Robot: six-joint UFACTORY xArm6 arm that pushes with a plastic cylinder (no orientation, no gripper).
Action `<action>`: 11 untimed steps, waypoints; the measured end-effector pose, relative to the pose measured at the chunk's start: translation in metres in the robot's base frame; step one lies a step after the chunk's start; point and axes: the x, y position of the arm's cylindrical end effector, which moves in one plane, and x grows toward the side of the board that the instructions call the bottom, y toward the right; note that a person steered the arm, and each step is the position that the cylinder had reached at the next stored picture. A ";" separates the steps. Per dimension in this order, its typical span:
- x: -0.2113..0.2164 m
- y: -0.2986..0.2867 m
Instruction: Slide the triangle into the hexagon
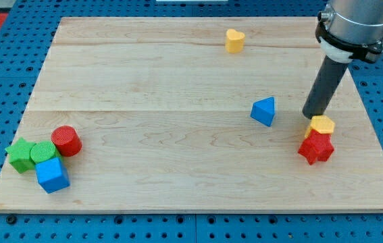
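**Tip sits on the wrong side of the triangle**

The table (177,67) carries eight blocks, and the arm has no fingers at all, only a rod, so there is nothing to hold apart or together. My tip (311,116) rests just above the yellow hexagon (322,124), touching or nearly so, with the blue triangle (264,111) near it toward the view's left.

The main risk, as I judge it: any push from here shoves the hexagon, or the red star (316,148) touching its lower edge, away instead of moving the triangle. The tip needs to go round to the triangle's left side; cutting across could knock the triangle off line, and its slanted faces may let it skid aside.

Count: one blue cube (52,175), one red cylinder (65,140), one green star (21,154), one green cylinder (42,152), one red star, one blue triangle, one yellow hexagon, one yellow heart (234,40).
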 end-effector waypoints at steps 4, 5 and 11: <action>-0.051 -0.057; -0.048 -0.109; -0.178 -0.061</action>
